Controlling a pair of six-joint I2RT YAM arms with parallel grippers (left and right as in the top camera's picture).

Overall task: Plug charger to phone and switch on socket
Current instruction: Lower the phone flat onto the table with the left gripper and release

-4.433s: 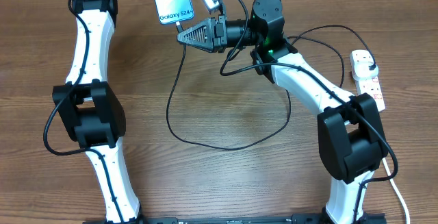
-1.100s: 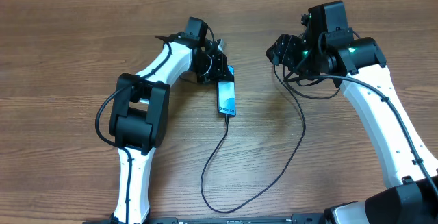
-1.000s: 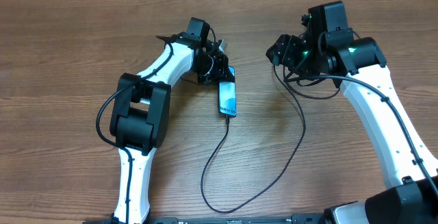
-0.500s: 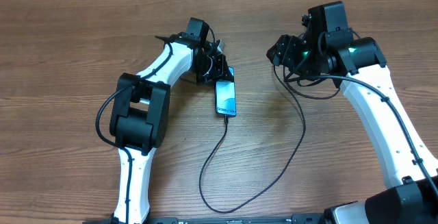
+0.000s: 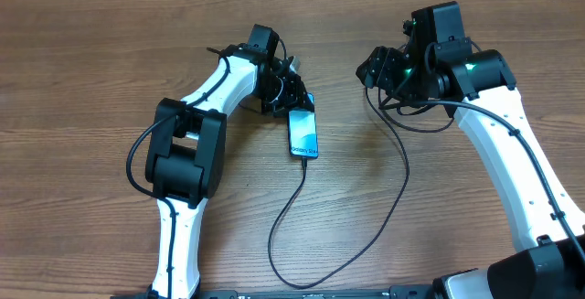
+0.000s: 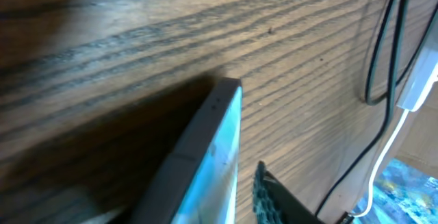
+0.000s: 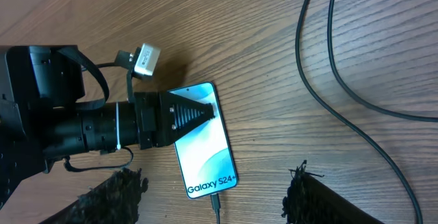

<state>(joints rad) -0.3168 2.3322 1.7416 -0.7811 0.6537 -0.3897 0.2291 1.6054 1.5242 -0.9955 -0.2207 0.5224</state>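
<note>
The phone [image 5: 303, 133] lies tilted on the wooden table, screen up, with "Galaxy S24+" at its near end [image 7: 209, 181]. The charger's connector [image 7: 214, 201] sits in that end. Its black cable [image 5: 291, 203] loops down and back up towards the right arm. My left gripper [image 5: 292, 98] is at the phone's far end, open, and a gap shows between one finger [image 6: 272, 198] and the screen [image 6: 217, 162]. My right gripper [image 7: 215, 180] hovers open above the table with nothing in it. The socket is hidden in the overhead view. A white body with a white cord [image 6: 423, 80] shows at the left wrist view's right edge.
The right arm [image 5: 494, 134] reaches over the table's right side. The charger cable [image 7: 342, 94] runs in curves across the wood right of the phone. A small white connector [image 7: 144, 58] sits on the left wrist.
The left jaws have opened. The phone, earlier tilted on its edge in them, is still tilted, now on the table. The right arm has moved.
</note>
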